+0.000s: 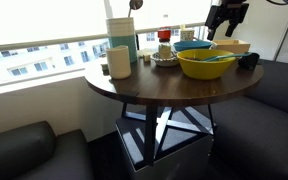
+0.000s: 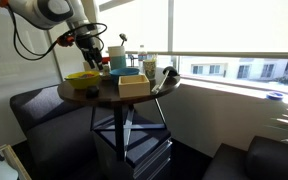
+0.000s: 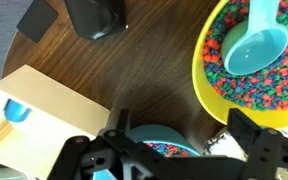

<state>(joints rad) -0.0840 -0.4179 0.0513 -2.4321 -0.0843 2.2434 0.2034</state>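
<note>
Wrist view: tool (image 3: 174,150) spread wide, empty, above blue bowl (image 3: 149,131) beside yellow bowl (image 3: 197,70)

the arm (image 2: 42,10) is arching in from the upper corner of an exterior view, its white links bending down toward the wrist. the gripper (image 2: 90,50) is hanging from that wrist and pointing downward, hovering in the air. in the wrist view its two black fingers (image 3: 252,135) are entering from the bottom edge, and the jaws are standing wide apart.
</note>
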